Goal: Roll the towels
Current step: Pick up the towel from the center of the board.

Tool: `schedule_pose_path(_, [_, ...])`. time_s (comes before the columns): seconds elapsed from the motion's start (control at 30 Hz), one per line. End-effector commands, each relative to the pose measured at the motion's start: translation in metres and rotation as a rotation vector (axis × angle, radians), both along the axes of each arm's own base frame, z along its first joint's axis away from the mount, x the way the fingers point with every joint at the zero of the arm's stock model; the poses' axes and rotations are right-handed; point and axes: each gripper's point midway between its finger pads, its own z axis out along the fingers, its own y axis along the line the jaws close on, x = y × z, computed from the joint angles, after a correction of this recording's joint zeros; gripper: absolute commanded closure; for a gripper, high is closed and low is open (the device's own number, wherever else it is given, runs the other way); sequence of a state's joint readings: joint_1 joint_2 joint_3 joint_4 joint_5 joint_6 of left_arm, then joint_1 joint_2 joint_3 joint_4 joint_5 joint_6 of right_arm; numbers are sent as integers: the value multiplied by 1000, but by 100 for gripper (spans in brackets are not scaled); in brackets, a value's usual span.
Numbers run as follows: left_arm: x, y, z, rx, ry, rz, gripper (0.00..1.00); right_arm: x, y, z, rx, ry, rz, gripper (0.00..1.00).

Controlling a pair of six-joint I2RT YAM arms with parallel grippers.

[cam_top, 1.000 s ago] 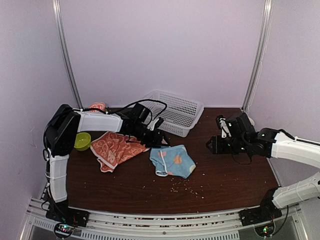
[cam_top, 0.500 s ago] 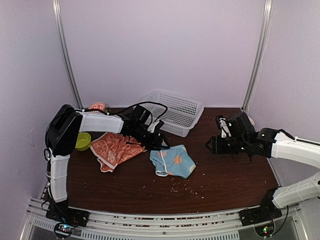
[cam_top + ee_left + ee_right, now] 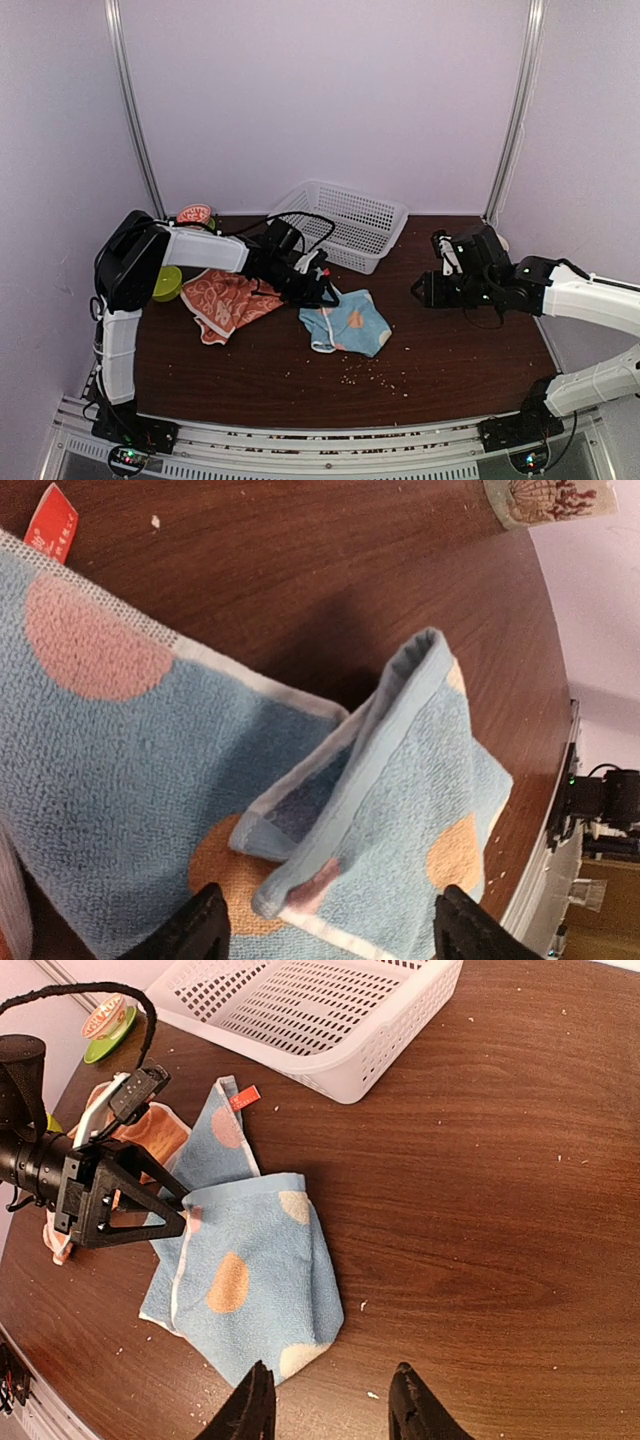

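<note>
The light blue towel with peach and pink patches lies crumpled and partly folded at the table's middle. It also shows in the right wrist view. The orange-red towel with white swirls lies flat to its left. My left gripper is open just above the blue towel's left edge. In the left wrist view a raised fold of the towel lies ahead of the spread fingers. My right gripper is open and empty over bare table right of the blue towel, as the right wrist view shows.
A white plastic basket stands at the back middle. A green bowl and a patterned cup sit at the left behind the orange-red towel. Small crumbs are scattered in front of the blue towel.
My left gripper has moved down a little over the blue towel's left edge. The right arm has not moved.
</note>
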State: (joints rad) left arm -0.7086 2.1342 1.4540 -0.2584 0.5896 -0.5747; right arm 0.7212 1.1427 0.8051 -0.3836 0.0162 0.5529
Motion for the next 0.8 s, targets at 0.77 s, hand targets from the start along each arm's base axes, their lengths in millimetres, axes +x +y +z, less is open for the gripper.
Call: schedule_pose_path(0.77, [4,-16,12,-80,-38,-35,27,1,-2,0,13,-8,-8,60])
